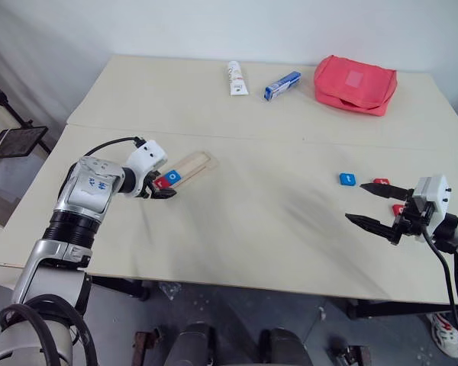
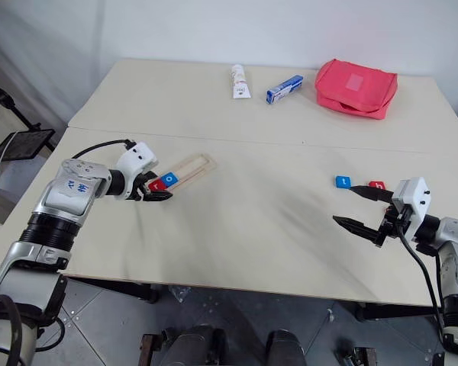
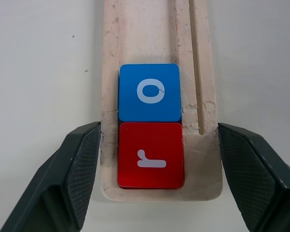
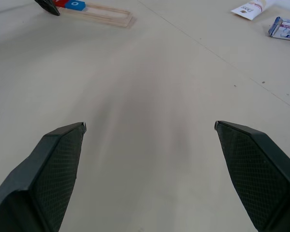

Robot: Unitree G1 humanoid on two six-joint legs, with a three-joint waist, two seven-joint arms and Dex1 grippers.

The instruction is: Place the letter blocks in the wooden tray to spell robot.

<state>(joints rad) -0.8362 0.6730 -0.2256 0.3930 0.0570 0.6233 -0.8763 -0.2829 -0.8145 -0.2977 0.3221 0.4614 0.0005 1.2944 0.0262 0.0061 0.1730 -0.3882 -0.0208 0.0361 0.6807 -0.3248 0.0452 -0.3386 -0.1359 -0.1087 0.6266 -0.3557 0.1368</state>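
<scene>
Pale beige table (image 1: 237,229) with a smooth matte top, against a plain white wall. Toward the left side, long narrow shallow light-wood tray (image 1: 201,161) with a raised rim, lying at a slant. Seated at its near end, flat square red tile with white lowercase "r" (image 3: 151,154), touching flat square blue tile with white "o" (image 3: 149,92) just beyond it; rest of tray bare, with a thin slot along one side. Left end effector (image 3: 154,169) spread wide, black cross-hatched fingers (image 3: 72,169) straddling the tray's end, gripping it.

Far side of the table: white tube (image 1: 237,78), blue-and-white oblong box (image 1: 282,85), soft red fabric pouch (image 1: 355,83).

Right side of the table: another small blue tile (image 1: 347,179), with a red tile (image 1: 381,182) just beside it and a further red one (image 1: 398,209) partly hidden behind the right end effector (image 1: 372,206); the blue one has a white "t", the red ones' letters are hard to read. Right end effector also spread wide but empty, hovering near these tiles.

Likely handling: tiles light, rigid, smooth-faced with rounded corners, apt to slide on the table; best pinched across two opposite edges, then lowered flat into the tray against the "o". Wood looks rough and chalky, the tray light enough to shift if nudged.
</scene>
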